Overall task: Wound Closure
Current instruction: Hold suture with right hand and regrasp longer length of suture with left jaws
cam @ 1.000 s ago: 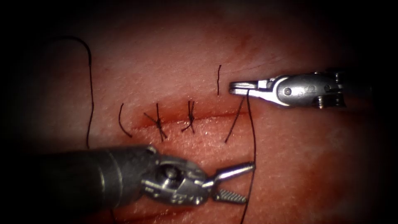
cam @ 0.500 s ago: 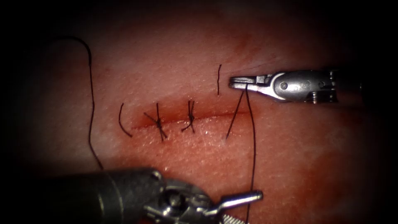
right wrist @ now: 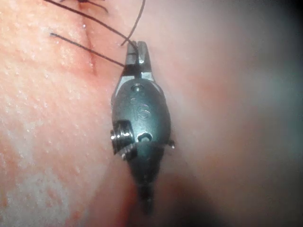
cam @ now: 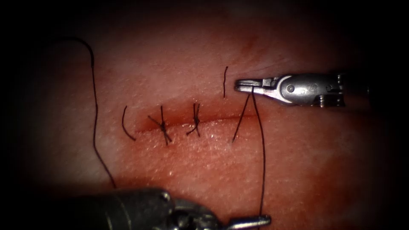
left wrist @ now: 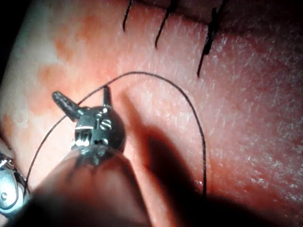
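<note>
Here, the thin black thread (cam: pixel 260 162) is clamped in the closed jaws of the silver right needle driver (cam: pixel 243 85), just above the right end of the red horizontal cut (cam: pixel 191 123) in the pink tissue (cam: pixel 298 162). Below the cut, the left needle driver (left wrist: pixel 83 105) is spread open, with thread passing between its jaws. The curved needle can be made out at the upper left.

The tissue (cam: pixel 298 162) is pink-red with fine pale dots, the thread (cam: pixel 260 149) black, both tools' metal silver-grey.
</note>
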You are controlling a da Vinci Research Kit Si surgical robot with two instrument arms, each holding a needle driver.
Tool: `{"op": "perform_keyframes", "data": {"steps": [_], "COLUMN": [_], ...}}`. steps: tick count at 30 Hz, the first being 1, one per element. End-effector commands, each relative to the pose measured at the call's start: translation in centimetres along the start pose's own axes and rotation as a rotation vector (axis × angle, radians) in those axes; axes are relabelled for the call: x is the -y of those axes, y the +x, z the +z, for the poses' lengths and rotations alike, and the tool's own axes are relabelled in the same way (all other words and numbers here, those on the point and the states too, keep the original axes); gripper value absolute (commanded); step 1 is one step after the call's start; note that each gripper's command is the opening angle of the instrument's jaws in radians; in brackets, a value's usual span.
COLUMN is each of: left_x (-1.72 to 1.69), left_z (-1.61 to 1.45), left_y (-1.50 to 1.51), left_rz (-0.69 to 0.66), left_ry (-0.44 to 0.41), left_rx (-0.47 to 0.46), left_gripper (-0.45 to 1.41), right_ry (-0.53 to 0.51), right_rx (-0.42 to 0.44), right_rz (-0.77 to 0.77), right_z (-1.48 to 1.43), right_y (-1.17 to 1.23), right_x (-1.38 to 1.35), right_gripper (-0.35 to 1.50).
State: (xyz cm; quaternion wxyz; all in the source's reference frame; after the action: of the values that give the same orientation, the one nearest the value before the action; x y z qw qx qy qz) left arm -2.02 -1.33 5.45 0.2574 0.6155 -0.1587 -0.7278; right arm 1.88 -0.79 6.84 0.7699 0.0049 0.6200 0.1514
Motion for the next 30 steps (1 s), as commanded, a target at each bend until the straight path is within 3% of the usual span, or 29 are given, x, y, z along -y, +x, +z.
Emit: {"op": "perform_keyframes", "data": {"steps": [1,4,5,6,7,8,15,22,28,29,30], "left_x": [-0.01,-0.04,-0.05,-0.06,-0.07,-0.08,0.05,0.43,0.57,0.59,0.61], "left_z": [0.05,0.08,0.10,0.11,0.12,0.12,-0.08,-0.71,-1.21,-1.26,-1.31], "left_y": [-0.04,-0.03,-0.03,-0.03,-0.03,-0.04,-0.20,-0.23,-0.27,-0.28,-0.30], "left_rz": [0.001,0.004,0.005,0.007,0.007,0.008,-0.002,-0.026,-0.021,-0.026,-0.025], "left_ry": [0.001,-0.002,-0.002,-0.002,-0.001,-0.007,-0.064,0.065,0.150,0.160,0.170], "left_rx": [0.001,0.003,0.004,0.005,0.006,0.006,-0.023,0.021,0.078,0.085,0.092], "left_gripper": [0.35,0.34,0.22,-0.01,-0.40,-0.45,-0.45,-0.45,-0.45,-0.45,-0.45], "right_ry": [0.001,0.003,0.003,0.003,0.002,0.002,0.001,-0.008,-0.004,0.000,0.000], "right_rx": [-0.002,0.000,0.000,0.000,-0.002,-0.002,-0.008,-0.014,-0.010,-0.011,-0.014], "right_rz": [0.004,0.004,0.004,0.004,0.010,0.010,0.016,0.027,0.037,0.049,0.049], "right_z": [0.07,0.07,0.07,0.07,0.07,0.07,0.05,-0.09,-0.33,-0.39,-0.43], "right_y": [-0.02,-0.02,-0.01,-0.01,-0.01,-0.01,0.00,0.05,0.23,0.29,0.33], "right_x": [-0.02,-0.02,-0.02,-0.02,-0.01,-0.01,0.01,0.12,0.46,0.55,0.62], "right_gripper": [-0.35,-0.35,-0.35,-0.35,-0.35,-0.35,-0.35,-0.35,-0.35,-0.32,-0.10]}}
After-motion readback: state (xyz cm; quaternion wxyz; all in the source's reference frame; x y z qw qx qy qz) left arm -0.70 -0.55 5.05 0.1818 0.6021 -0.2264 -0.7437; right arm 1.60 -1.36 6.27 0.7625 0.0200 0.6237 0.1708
